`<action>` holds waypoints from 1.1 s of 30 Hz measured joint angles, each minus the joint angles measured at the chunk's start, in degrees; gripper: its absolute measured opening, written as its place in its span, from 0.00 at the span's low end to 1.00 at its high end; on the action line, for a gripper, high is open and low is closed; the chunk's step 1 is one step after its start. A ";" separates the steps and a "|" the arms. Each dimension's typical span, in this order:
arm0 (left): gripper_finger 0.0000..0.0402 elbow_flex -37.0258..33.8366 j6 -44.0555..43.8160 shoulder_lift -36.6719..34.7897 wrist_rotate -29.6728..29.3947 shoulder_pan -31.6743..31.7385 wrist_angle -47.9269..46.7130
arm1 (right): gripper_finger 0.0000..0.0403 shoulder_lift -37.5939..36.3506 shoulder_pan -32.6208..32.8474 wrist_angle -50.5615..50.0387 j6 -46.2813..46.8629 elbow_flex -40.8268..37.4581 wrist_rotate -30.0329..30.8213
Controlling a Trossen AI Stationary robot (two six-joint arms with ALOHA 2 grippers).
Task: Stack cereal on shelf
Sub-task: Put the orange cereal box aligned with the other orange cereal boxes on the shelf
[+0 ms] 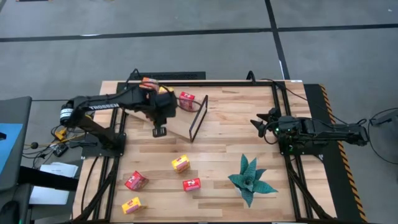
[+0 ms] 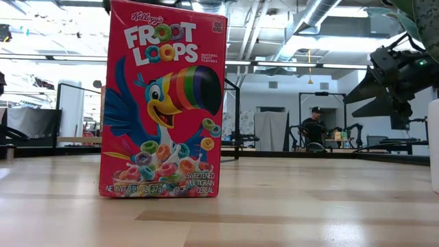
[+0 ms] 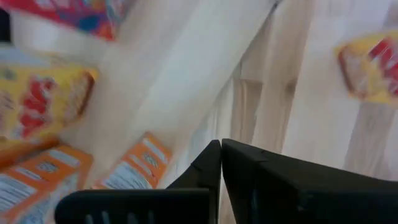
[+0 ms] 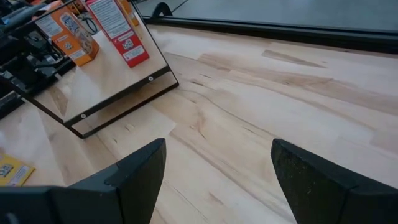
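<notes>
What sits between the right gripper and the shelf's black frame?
Nothing: in the high view, only bare tabletop separates the right gripper from the shelf's black frame. The right wrist view shows the same empty wood ahead of its open fingers.

Four small cereal boxes lie loose on the tabletop in front of the shelf: one yellow box, two red boxes, and a second yellow box. On the shelf, one red box shows clearly; others sit half hidden under the arm, uncountable. One green plant lies beside it.
</notes>
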 joint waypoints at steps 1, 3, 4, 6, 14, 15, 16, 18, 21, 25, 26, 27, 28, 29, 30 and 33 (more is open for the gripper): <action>0.01 -1.10 -0.02 0.01 -0.09 -0.02 -0.17 | 0.79 0.00 -0.02 0.00 0.01 0.00 0.00; 0.00 -3.16 0.04 -0.01 -0.49 0.16 0.47 | 0.79 0.00 0.00 0.00 0.00 0.00 -0.02; 0.00 -4.16 0.51 0.01 -1.34 0.29 0.93 | 0.79 0.00 -0.01 0.00 0.02 0.00 0.00; 0.00 -5.99 0.89 0.01 -3.11 0.65 1.77 | 0.79 0.01 0.00 0.00 0.02 0.00 0.00; 0.00 -9.87 3.63 0.01 -4.80 3.49 2.68 | 0.79 0.01 0.00 0.01 0.04 0.00 -0.11; 0.00 -10.19 4.08 -0.01 -4.86 3.89 2.70 | 0.79 0.01 0.00 0.02 0.04 0.00 -0.11; 0.00 -10.60 4.37 -0.01 -5.09 4.33 2.82 | 0.79 0.02 0.00 0.02 0.04 0.00 -0.11; 0.00 -11.28 5.24 -0.01 -6.32 5.17 2.82 | 0.79 0.02 0.00 0.02 0.06 0.00 -0.11; 0.00 -11.65 6.45 -0.03 -8.01 6.47 4.00 | 0.79 0.00 0.00 0.04 0.07 0.00 -0.11; 0.00 -11.66 7.06 -0.03 -8.66 8.27 5.22 | 0.79 0.01 0.00 0.07 0.07 0.00 -0.13; 0.00 -11.66 7.06 -0.03 -8.82 8.66 5.27 | 0.79 0.00 0.00 0.09 0.07 0.00 -0.11; 0.00 -11.66 7.02 -0.03 -8.91 9.08 5.03 | 0.79 0.02 0.00 0.09 0.07 0.00 -0.11; 0.00 -11.68 6.84 -0.03 -8.91 9.44 4.97 | 0.79 0.02 0.00 0.09 0.07 0.00 -0.13; 0.00 -11.67 6.47 -0.03 -8.90 9.76 5.02 | 0.79 0.00 0.00 0.09 0.07 0.00 -0.13; 0.00 -11.67 6.07 -0.03 -8.90 9.98 5.00 | 0.79 0.00 0.00 0.09 0.07 0.00 -0.11; 0.00 -11.68 5.68 -0.06 -9.26 10.04 4.94 | 0.79 0.00 0.00 0.09 0.07 0.00 -0.12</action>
